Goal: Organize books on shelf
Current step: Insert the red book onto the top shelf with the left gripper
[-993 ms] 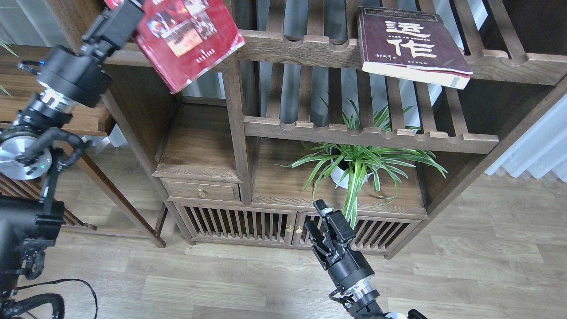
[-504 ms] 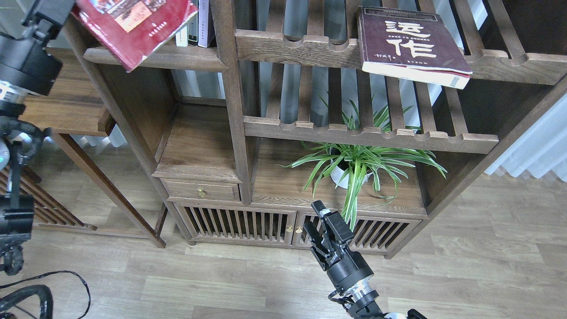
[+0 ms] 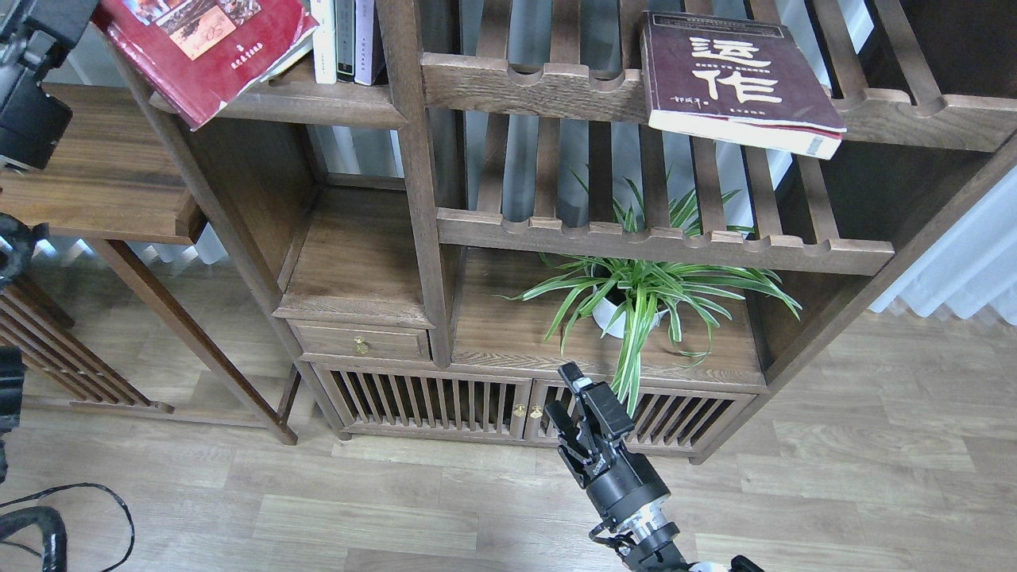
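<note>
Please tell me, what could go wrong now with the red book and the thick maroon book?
The red book hangs tilted past the front edge of the solid shelf; if the left arm lets go early, it may slide off and fall.
Pushed in, it may knock over the thin upright books beside it.
The maroon book overhangs the slatted rack; a jolt could tip it off.

The red book [image 3: 203,48] has swung left and up toward the shelf [image 3: 318,99], uncovering the 3 thin upright books [image 3: 346,40] it hid 2 seconds ago. The left arm [image 3: 32,95] has drawn mostly past the frame's left edge.
</note>
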Controlling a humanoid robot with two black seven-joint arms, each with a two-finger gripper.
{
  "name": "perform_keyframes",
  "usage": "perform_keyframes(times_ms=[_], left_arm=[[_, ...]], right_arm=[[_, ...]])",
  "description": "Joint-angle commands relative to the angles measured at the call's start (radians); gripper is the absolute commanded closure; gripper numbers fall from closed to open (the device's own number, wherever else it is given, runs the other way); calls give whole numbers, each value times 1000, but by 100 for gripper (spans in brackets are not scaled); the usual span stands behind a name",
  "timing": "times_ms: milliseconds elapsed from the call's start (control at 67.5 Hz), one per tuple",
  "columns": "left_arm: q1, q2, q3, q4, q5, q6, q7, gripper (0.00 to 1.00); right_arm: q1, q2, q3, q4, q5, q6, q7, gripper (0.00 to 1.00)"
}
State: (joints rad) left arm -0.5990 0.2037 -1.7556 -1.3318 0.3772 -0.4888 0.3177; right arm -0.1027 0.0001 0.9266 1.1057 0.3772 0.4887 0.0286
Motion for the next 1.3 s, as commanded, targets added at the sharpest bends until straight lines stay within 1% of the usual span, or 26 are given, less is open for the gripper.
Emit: perform_keyframes(times_ms=[0,59,222,400,489,622,711,726,741,770,785,830,845,874,889,948,1082,1289], left_arm=[[-15,-7,2,3,-1,0,-5,94],[-21,-23,2,3,-18,0,-12,94],[-45,-52,2,3,-46,0,-14,94],[-58,-56,1,-3,-63,0,-22,95],[-58,-53,2,0,-107,0,-20,96],[-53,-40,-1,0,-124,0,-6,96],[-51,-1,-7,0,-123,0,17,94],[-51,12,-10,2,-123,0,24,93],[-50,41,-18,5,-121,0,49,89],[-50,51,-21,6,-121,0,58,87],[-48,63,-27,8,-121,0,72,86],[-47,80,-39,13,-121,0,98,87],[-47,88,-50,17,-121,0,116,88],[-47,91,-62,20,-121,0,127,91],[-47,94,-73,25,-121,0,141,96],[-47,101,-97,42,-121,0,165,97],[-47,137,-113,66,-112,0,170,98],[-48,152,-133,82,-26,0,167,98]], right_arm=[[0,0,0,0,0,0,1,6],[0,0,1,-1,0,0,1,6],[-2,0,3,-1,0,0,1,5],[-2,0,4,-1,0,0,1,5],[-2,0,6,-1,0,0,1,5],[-2,0,11,-1,0,0,1,5],[-2,0,11,-3,0,0,1,4],[-2,0,9,-6,0,0,1,4],[-2,0,6,-10,0,0,1,4],[-2,0,6,-12,0,0,1,4],[-2,0,5,-12,0,0,1,4],[-2,0,4,-12,0,0,1,4],[-2,0,4,-12,0,0,1,4],[-2,0,3,-12,0,0,1,4],[-2,0,3,-12,0,0,1,4],[-2,0,4,-12,0,0,1,4],[-2,0,6,-12,0,0,1,4],[-2,0,5,-10,0,0,1,4]])
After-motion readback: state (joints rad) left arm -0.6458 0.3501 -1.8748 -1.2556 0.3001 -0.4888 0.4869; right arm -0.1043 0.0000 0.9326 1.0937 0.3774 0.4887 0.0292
